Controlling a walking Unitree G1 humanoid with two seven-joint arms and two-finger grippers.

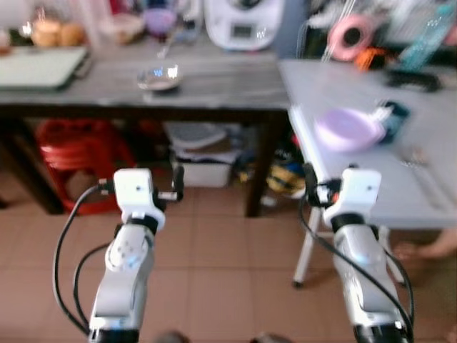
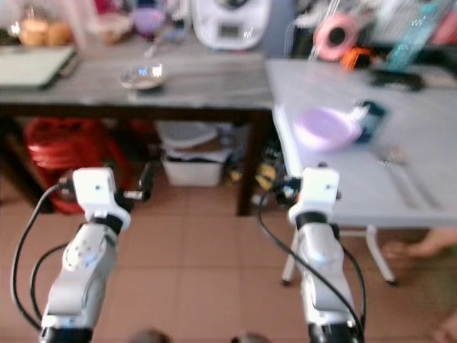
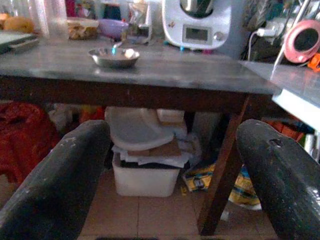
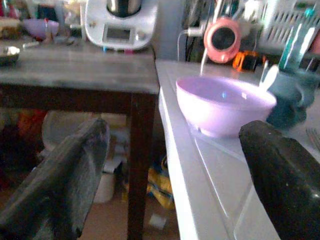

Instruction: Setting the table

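Both arms reach forward, left gripper and right gripper jaws spread

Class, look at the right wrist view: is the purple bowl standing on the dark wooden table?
No. The purple bowl stands on the white table, beside the dark table.

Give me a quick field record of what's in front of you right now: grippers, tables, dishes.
left gripper: open, holding nothing, raised before the dark wooden table
right gripper: open, holding nothing, facing the corner of the white table
dark wooden table: ahead, to the robot's left
metal bowl: on the dark wooden table
white appliance: at the back of the dark wooden table
white table: to the robot's right
purple bowl: on the white table near its edge
blue cup: beside the purple bowl
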